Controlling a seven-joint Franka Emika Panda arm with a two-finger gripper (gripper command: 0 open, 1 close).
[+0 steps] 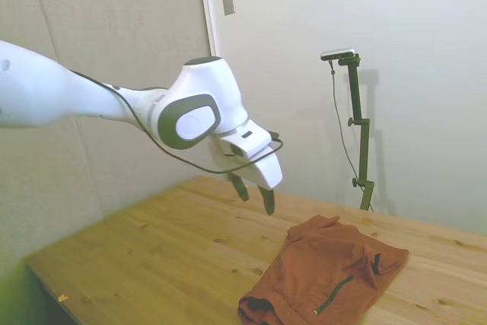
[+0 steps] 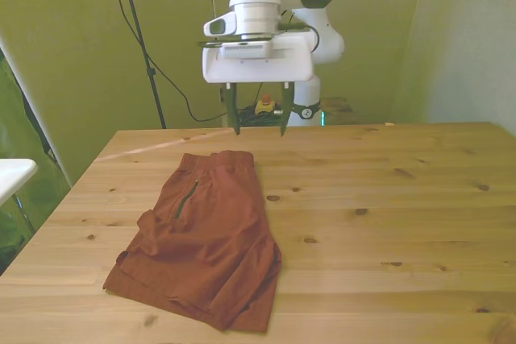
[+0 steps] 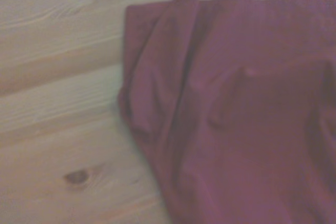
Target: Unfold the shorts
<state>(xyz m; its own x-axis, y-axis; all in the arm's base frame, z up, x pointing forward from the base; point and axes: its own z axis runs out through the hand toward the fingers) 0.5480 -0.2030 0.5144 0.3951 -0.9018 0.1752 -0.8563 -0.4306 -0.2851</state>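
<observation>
White two-finger tool [image 2: 258,119] [image 1: 256,194] hangs with dark fingers spread apart and empty, pointing down above the bench's far part near the waistband end of the folded rust-orange fabric shorts [image 2: 205,235] [image 1: 327,272] [image 3: 236,114] lying flat on the wooden bench [image 2: 387,215] toward the front view's left.

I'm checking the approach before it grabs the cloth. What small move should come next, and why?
Probably keep moving across, over the shorts toward their hem end. The gripper hangs open above the table, over the far edge of the folded shorts, touching nothing. The jaws must reach the hem end to pinch it.
</observation>
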